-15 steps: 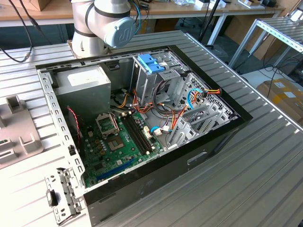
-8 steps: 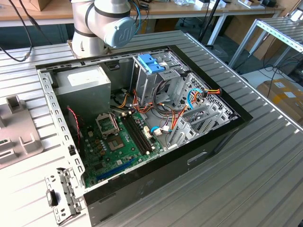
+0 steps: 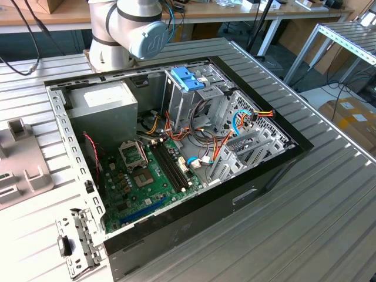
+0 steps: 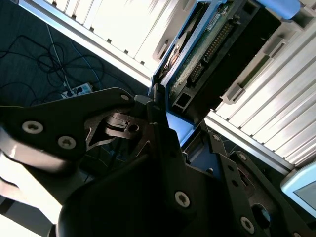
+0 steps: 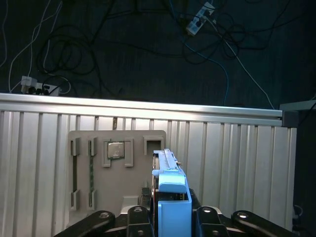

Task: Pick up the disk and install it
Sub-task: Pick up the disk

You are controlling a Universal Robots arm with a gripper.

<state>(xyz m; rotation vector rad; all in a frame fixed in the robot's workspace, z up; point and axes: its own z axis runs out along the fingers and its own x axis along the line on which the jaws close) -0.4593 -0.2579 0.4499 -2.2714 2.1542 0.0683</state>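
The disk [image 5: 170, 195] stands on edge between my fingers in the first wrist view, its light-blue carrier rail facing the camera. In the second wrist view the disk [image 4: 207, 44] shows its green circuit board and blue rail. My gripper [image 5: 171, 217] is shut on the disk, one black finger on each side, and the gripper [image 4: 175, 126] grips its near end. The disk hangs over a grey holder tray [image 5: 98, 187] on the ribbed aluminium table. The open computer case [image 3: 235, 200] lies in the exterior view, with a metal drive cage [image 3: 197, 106] topped by a blue bracket [image 3: 188, 78].
The arm's base [image 3: 126, 29] stands behind the case. The grey tray [image 3: 17, 164] sits at the exterior view's left and holds a small chip [image 5: 115, 149]. The case holds a motherboard [image 3: 147, 176], a power supply [image 3: 106, 103] and loose cables. Cables and power strips [image 5: 200, 22] lie on the floor.
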